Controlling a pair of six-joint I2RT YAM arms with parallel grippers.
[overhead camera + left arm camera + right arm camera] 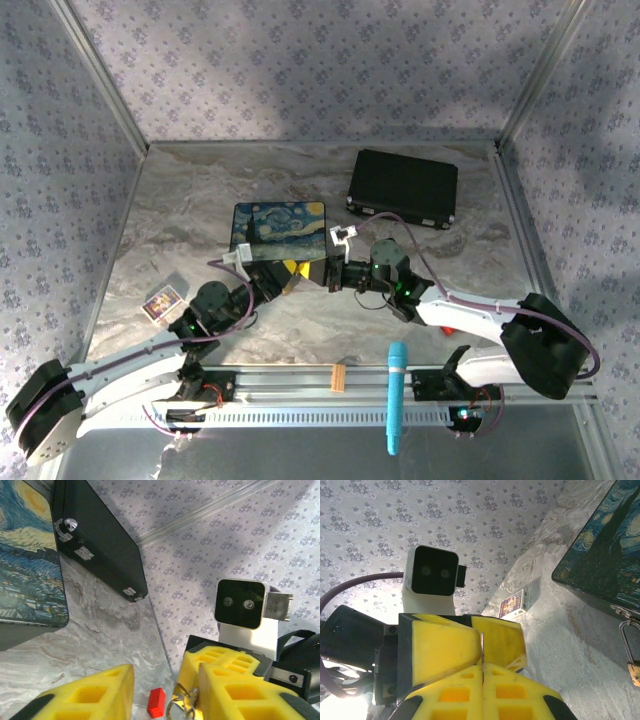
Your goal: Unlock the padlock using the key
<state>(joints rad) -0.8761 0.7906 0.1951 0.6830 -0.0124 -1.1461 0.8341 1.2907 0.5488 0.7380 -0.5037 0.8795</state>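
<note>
Top external: one starry-night tin (280, 225), one black case (403, 187), one padlock (634, 672), marbled tabletop (200, 200), flowery wallpaper (300, 60); right gripper (482, 675) pinching the key (186, 695), left gripper (165, 687) can't tell.

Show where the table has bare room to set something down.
Bare marble: the far-left corner between the wall and the tin, and the right side between the black case and the right arm. Crowded: in front of the tin, where left fingers and right fingers sit close.

White links (125, 365) are joined by black joints (212, 305); purple cables (350, 587) are routed alongside, and yellow cut-out gripper fingers (445, 645) are fitted.
</note>
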